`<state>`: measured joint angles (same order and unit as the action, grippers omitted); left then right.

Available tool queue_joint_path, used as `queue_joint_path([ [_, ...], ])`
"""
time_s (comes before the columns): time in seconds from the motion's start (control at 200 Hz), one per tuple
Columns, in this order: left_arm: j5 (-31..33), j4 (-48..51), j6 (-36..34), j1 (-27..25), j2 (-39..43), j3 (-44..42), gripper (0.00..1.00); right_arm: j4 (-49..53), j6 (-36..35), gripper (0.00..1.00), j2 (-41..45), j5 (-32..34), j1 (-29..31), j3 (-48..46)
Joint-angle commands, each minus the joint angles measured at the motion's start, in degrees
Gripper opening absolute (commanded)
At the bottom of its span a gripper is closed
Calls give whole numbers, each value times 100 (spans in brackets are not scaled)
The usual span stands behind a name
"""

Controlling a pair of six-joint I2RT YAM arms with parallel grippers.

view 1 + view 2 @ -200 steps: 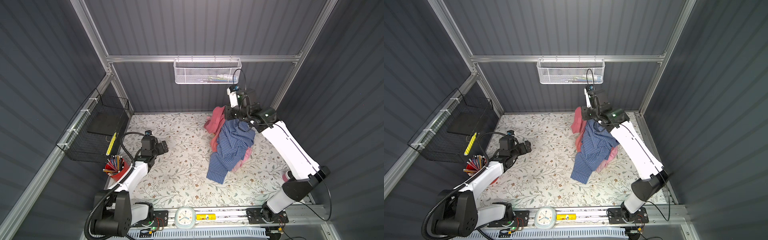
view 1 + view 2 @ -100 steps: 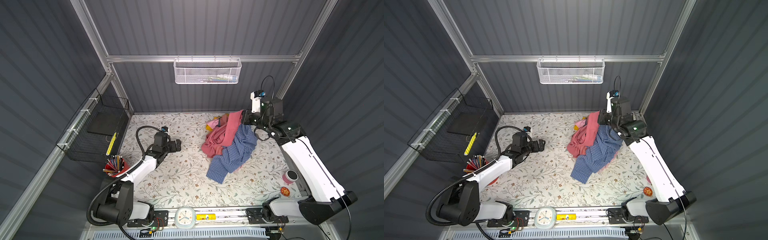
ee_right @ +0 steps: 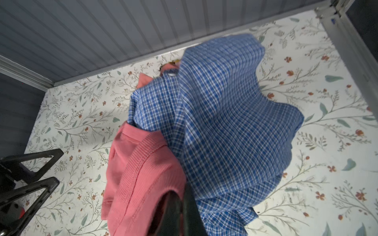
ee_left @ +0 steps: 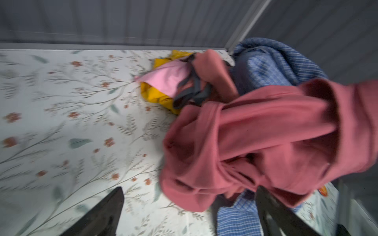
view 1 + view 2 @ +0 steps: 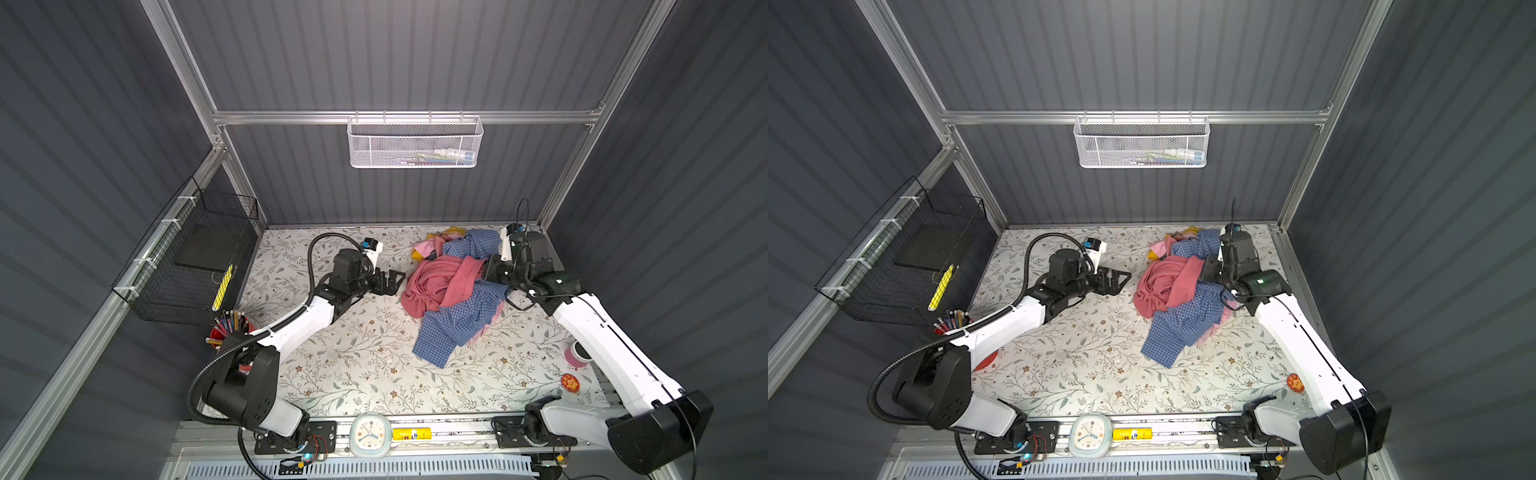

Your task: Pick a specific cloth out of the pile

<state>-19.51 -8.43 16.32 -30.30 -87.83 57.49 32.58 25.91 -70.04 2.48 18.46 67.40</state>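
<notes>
worktop (image 5: pixel 353 365): floral-patterned, flat under both claws, bare on the left claw's side.
pile (image 5: pixel 461 307): heaped against the right claw and directly ahead of the left claw's tips; checked, salmon, pink and yellow fabrics tangled together.
checked shirt (image 5: pixel 453 332): blue-and-white, biggest piece of the pile; bunched around the right claw's grip and trailing away from it across the worktop.
cloth (image 5: pixel 436 278): plain salmon-red, on top of the checked shirt; ribbed hem pinched in the right claw, the rest stretched from there toward the left claw and ending in folds just beside that claw's tips.
right claw (image 5: pixel 484 270): clamped tight on the cloth's hem, pressed in among the pile; in the right wrist view, dark fingers (image 3: pixel 173 206) buried in salmon fabric.
left claw (image 5: pixel 392 282): spread wide, holding nothing, low over the worktop, pointing at the cloth; contact with the cloth impossible to tell.
light-pink cloth (image 5: pixel 424 248): small fold at the pile's far edge, beyond the left claw's tips.
yellow piece (image 5: pixel 455 230): tucked behind the light-pink cloth, apart from both claws.
</notes>
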Motion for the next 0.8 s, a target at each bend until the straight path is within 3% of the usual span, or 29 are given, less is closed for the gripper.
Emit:
queue_joint_path([
  [0.0,-985,-183,-46,-348,-308,524,100,-338,241,0,43,-395,-18,-81],
  [0.29,-1240,232,-314,-1150,-966,1475,100,-822,254,0,25,-1069,30,-201],
  [0.585,-665,722,-429,-1434,-1611,2273,99,-1191,215,0,121,-1197,167,-216],
  [0.715,-409,843,-321,-1469,-1768,2537,94,-1235,223,0,187,-1198,167,-226],
  [0.795,-287,826,-259,-1478,-1845,2633,81,-1262,231,0,187,-1258,167,-231],
])
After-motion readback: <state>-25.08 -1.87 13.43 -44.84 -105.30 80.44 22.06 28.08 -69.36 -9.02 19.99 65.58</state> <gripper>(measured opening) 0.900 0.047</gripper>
